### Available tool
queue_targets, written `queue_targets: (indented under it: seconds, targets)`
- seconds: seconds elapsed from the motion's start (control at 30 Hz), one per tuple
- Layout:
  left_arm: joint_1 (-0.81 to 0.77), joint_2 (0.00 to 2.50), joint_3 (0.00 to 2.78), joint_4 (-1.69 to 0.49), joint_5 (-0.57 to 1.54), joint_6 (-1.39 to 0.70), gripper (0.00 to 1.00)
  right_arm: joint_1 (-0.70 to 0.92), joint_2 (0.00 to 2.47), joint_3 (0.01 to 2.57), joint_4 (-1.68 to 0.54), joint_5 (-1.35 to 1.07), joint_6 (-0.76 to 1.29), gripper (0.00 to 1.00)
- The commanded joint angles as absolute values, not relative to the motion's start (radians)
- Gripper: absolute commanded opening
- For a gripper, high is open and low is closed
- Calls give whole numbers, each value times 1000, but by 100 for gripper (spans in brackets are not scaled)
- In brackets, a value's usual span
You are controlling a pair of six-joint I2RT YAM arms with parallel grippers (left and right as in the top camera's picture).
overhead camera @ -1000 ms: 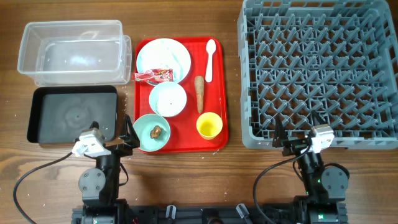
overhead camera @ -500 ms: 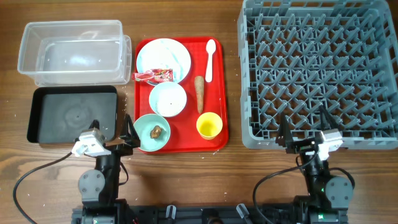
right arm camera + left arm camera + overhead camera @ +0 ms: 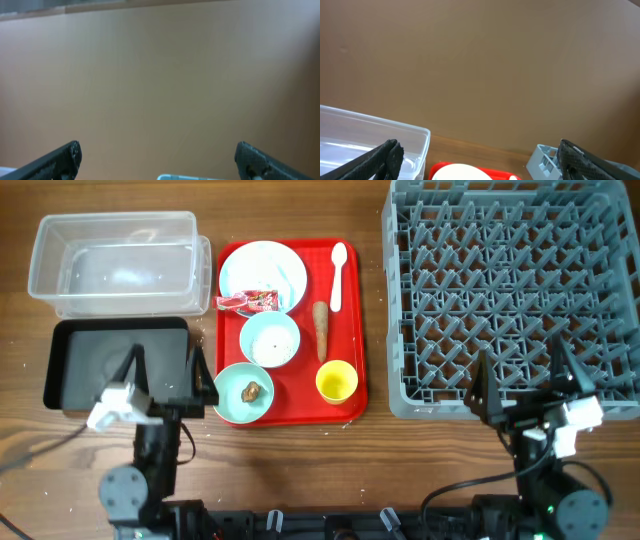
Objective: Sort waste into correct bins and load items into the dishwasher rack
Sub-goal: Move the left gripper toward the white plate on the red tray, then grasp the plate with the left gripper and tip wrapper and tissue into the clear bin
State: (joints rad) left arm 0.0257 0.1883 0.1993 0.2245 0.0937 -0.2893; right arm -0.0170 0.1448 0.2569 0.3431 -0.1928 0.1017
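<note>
The red-and-white wrapper (image 3: 247, 302) lies at the front edge of the pale blue plate (image 3: 262, 270). The white bowl (image 3: 270, 340) holds rice grains. The pale green bowl (image 3: 234, 402) holds the brown lump (image 3: 252, 390). The carrot (image 3: 321, 332), white spoon (image 3: 338, 275) and yellow cup (image 3: 336, 383) lie beside them. I cannot tell the tissue apart from the plate. The clear tub (image 3: 115, 260) and black tray (image 3: 115, 365) are at the left. The grey rack (image 3: 510, 295) is at the right. My left gripper (image 3: 162, 375) is open and empty over the black tray's front edge. My right gripper (image 3: 525, 385) is open and empty at the rack's front edge.
All dishes and waste sit on a flat red serving tray (image 3: 352, 310) between the bins and the rack. The left wrist view shows the tub (image 3: 370, 145), the plate (image 3: 460, 172) and a rack corner (image 3: 542, 160) between its open jaws (image 3: 480, 150). The right wrist view shows open jaws (image 3: 157, 152).
Both grippers have stayed wide open. The left wrist has risen over the black tray. The right wrist has shifted right along the rack's front edge.
</note>
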Motion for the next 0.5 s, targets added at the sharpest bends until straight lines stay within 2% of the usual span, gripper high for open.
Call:
queue_targets:
  seconds: [0.0,0.13,0.23,0.37,0.47]
  targets:
    - [31,456,403,220,166,-271,100,-13,334,443,297,-292,52,100]
    - [30,774,657,190,223,-252,100,-13,525,628,234,-298,51,100]
    - [30,982,859,117,308,-211,100,-13,659,788,78,-298,51,100]
    - [-7,1259,1220,-188,303,-133,100,-13,815,998,-214,-297,27,100]
    - [-66,1470,1528,-487,179,-117,100,-13,954,1166,-455,-234,18,100]
